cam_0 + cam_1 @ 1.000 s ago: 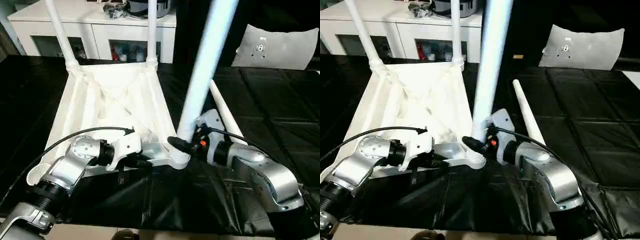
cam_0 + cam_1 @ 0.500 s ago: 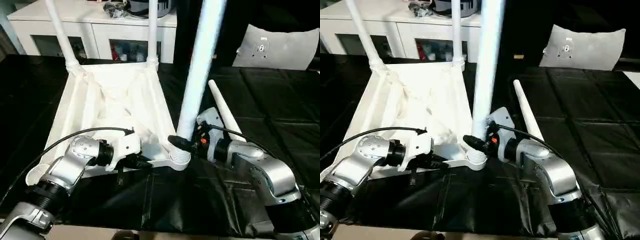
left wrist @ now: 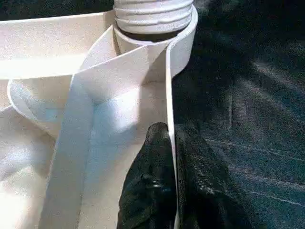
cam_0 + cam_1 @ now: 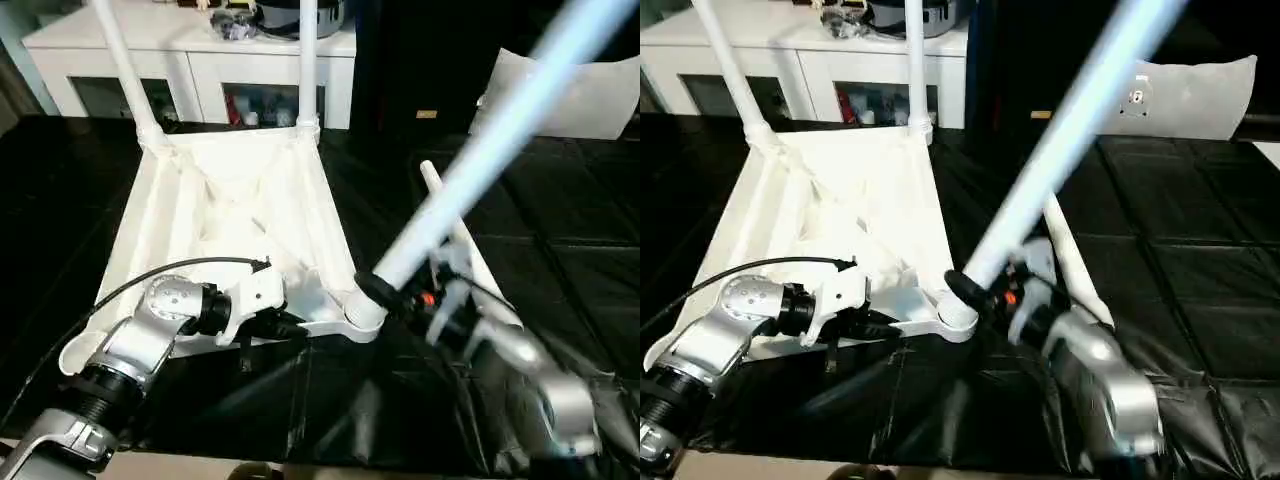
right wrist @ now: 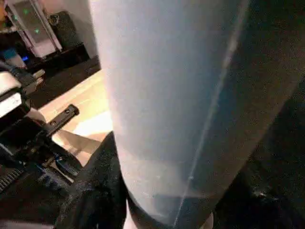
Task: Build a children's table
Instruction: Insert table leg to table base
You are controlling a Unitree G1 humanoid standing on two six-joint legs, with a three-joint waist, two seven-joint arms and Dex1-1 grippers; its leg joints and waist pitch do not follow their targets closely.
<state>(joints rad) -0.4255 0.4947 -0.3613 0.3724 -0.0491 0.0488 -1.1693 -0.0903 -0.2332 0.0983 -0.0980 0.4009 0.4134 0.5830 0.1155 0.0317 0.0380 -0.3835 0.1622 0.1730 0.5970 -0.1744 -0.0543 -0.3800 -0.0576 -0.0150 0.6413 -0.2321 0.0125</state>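
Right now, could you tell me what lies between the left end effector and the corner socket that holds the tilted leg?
Just the tabletop's thin white rim wall, running from the left end effector up to the socket, in the left wrist view.

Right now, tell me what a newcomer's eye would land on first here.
First, the long white leg slanting steeply over the black mat, its lower end at the near corner socket, held by the right gripper. Next, the upturned tabletop with two legs upright at its far corners. The left gripper pinches the tabletop's near rim, jaws closed on it.
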